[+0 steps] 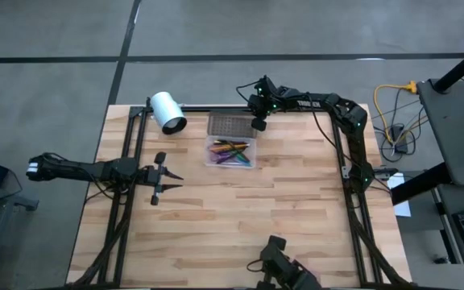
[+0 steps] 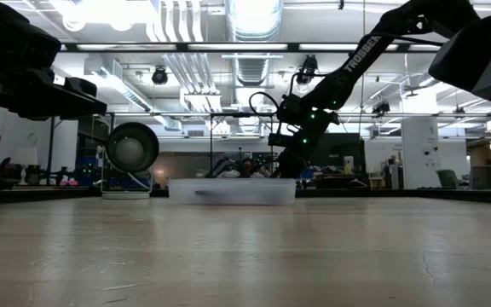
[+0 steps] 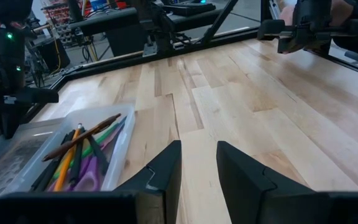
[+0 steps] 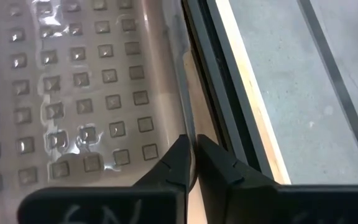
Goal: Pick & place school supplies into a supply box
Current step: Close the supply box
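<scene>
Pinched on the dotted lid's (image 4: 73, 93) edge, right hand (image 4: 193, 163) should swing it gently over the filled supply box (image 1: 231, 152); left hand (image 1: 167, 178) waits spread.

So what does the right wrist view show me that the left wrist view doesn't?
Only the right wrist view: the right gripper shut on the edge of the dotted lid, right beside the table's black frame rail.

Only the left wrist view: the pens and pencils lying in the supply box, with the left gripper open over bare table beside it.

Both: the lid, at the left wrist view's edge.
</scene>
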You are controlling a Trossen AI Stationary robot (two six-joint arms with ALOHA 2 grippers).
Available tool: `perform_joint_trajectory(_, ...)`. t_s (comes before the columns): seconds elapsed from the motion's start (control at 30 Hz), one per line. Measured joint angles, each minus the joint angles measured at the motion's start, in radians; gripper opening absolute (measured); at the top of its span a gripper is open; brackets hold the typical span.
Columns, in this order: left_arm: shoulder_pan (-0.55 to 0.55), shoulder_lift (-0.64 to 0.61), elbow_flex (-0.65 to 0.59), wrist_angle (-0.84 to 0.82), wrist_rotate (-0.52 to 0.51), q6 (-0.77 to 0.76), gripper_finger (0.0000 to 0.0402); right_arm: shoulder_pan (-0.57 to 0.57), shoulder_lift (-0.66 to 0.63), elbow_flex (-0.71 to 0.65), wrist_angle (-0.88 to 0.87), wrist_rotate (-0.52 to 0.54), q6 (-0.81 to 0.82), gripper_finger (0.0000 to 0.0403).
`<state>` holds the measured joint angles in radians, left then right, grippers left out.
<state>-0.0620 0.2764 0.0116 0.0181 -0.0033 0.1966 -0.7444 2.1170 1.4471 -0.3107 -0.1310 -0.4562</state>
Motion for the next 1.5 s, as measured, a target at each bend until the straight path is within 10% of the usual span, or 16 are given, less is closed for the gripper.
perform_joint_trajectory(1.5, 0.0, 0.0, 0.0, 0.0, 0.0, 0.0, 0.0086, 0.167, -0.016, 0.002, -0.009, 0.251, -0.124, 0.0009)
